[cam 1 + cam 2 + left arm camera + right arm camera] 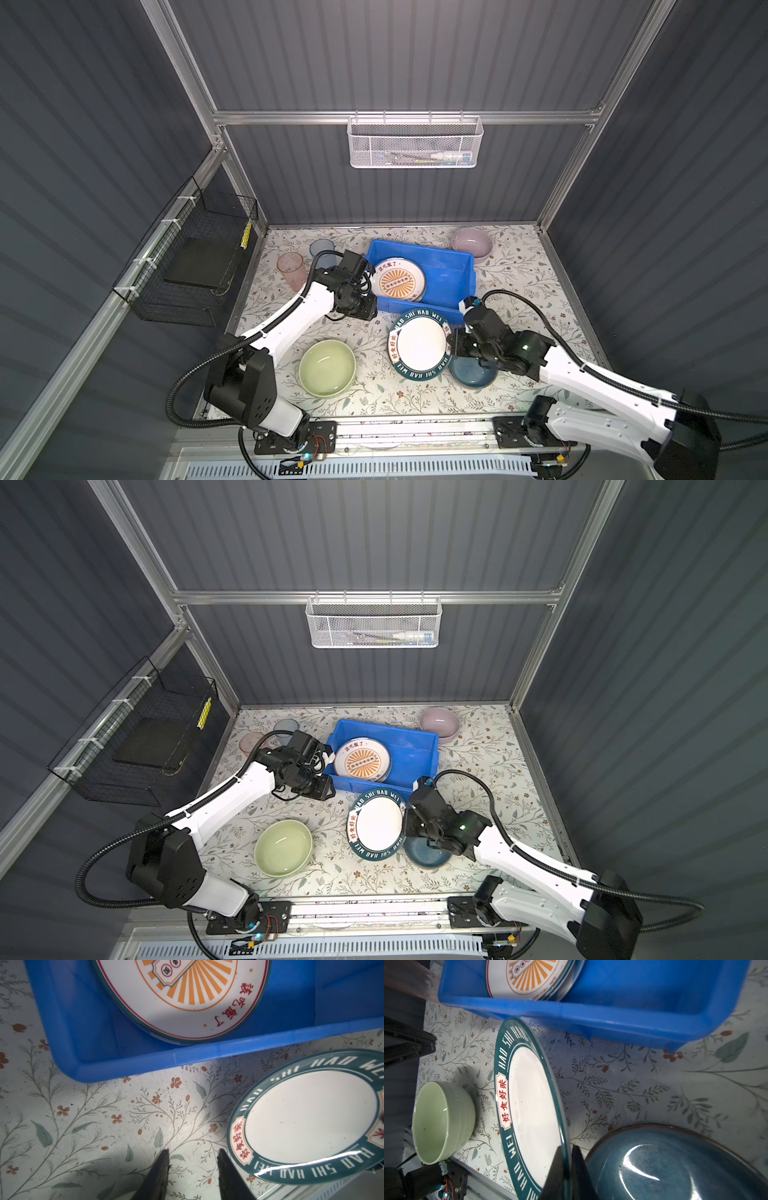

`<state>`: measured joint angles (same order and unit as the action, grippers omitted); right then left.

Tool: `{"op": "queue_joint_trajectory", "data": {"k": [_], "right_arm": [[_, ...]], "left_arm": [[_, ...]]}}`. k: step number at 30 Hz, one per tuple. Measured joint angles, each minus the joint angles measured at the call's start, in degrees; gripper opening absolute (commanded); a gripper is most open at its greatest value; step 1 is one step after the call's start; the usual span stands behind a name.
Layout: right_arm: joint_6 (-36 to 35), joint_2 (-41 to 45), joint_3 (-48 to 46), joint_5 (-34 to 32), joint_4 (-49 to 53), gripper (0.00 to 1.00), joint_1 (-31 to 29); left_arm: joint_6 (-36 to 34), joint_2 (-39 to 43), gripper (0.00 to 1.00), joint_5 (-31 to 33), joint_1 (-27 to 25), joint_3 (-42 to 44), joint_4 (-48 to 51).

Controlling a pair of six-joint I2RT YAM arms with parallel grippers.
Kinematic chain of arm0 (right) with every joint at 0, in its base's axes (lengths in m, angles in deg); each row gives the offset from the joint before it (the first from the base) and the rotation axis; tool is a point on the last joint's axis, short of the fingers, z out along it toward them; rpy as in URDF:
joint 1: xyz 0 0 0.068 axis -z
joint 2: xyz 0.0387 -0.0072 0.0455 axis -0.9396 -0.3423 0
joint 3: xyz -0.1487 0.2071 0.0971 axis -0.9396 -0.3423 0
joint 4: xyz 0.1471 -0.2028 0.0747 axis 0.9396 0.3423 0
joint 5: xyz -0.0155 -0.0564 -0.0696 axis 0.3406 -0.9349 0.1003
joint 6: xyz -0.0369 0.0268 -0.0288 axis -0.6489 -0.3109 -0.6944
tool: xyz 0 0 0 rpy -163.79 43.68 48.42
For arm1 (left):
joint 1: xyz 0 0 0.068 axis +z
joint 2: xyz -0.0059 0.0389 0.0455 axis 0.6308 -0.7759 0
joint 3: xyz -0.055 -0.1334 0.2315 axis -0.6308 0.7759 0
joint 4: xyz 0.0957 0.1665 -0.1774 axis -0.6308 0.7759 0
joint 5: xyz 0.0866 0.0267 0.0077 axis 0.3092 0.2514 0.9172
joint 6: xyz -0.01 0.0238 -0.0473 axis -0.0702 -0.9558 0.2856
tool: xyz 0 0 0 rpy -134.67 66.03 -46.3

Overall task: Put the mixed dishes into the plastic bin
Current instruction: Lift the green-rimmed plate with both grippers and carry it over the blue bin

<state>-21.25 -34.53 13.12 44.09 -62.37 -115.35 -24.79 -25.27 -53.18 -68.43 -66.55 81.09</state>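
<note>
We have the big plate with the dark green lettered rim pinched at its edge by the right gripper — its two fingers are squeezed together on the rim. The plate looks lifted and tipped. It is just beside the near wall of the blue bin, and the blue bowl is right by our fingers. The left gripper hangs over the bare table near the bin's corner. Its fingers are apart and hold nothing.

A plate with orange stripes already lies in the left part of the bin. So we think the job now is to carry our plate over the wall and lay it inside. To do it well, we should lift high enough to clear the wall, squeeze tight — a thin edge can slip — and go slowly. Then we lower it flat and let go. The green bowl, the pink bowl and two cups wait on the table.
</note>
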Motion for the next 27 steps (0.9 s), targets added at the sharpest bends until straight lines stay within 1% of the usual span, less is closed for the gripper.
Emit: {"op": "queue_joint_trajectory", "data": {"k": [8,13,19,25,27], "right_arm": [[-5.97,2.54,1.01,6.29,5.51,0.00,6.21],[-8.09,1.22,6.21,9.62,7.08,0.00,10.27],[-10.12,-4.42,14.49,12.74,6.69,0.00,15.47],[-11.56,-13.46,22.03,15.37,5.07,0.00,20.41],[-11.65,-16.22,23.74,16.41,4.55,0.00,21.92]], "left_arm": [[2.95,0.20,0.54,3.78,1.46,-1.73,-0.09],[3.78,0.17,0.61,5.64,4.68,-3.08,-0.66],[3.74,-1.33,0.62,7.13,7.69,-4.70,-1.99],[2.60,-5.97,0.63,7.56,7.93,-6.25,-3.98],[1.99,-7.61,0.62,7.56,7.93,-6.69,-4.37]]}}
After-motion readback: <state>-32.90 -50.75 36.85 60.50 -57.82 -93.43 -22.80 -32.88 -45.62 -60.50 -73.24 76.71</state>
